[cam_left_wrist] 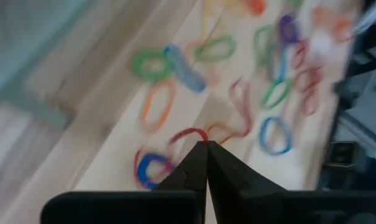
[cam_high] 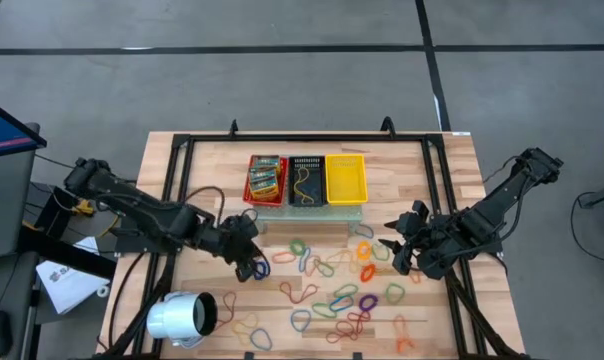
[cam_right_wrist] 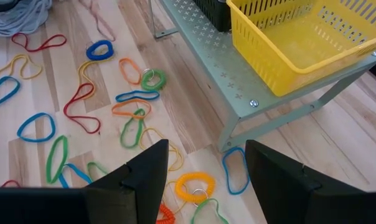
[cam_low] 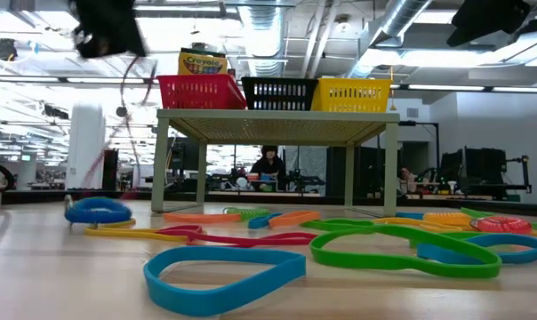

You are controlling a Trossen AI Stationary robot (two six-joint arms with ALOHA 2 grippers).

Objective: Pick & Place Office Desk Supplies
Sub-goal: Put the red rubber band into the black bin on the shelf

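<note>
While the rubber bands [cam_high: 332,290] lie scattered across the lower middle of the high view, we see a red band [cam_left_wrist: 189,135] pinched at the tips of the left gripper [cam_high: 246,262], whose fingers are clenched together at centre-left. In the low view that band dangles from it at upper left. The printed packets [cam_high: 265,177] sit in the red basket [cam_high: 250,192] at upper centre, beside the black basket [cam_high: 306,180] and yellow basket [cam_high: 345,178]. At right of centre the right gripper [cam_high: 394,248] hovers released, holding nothing.
</note>
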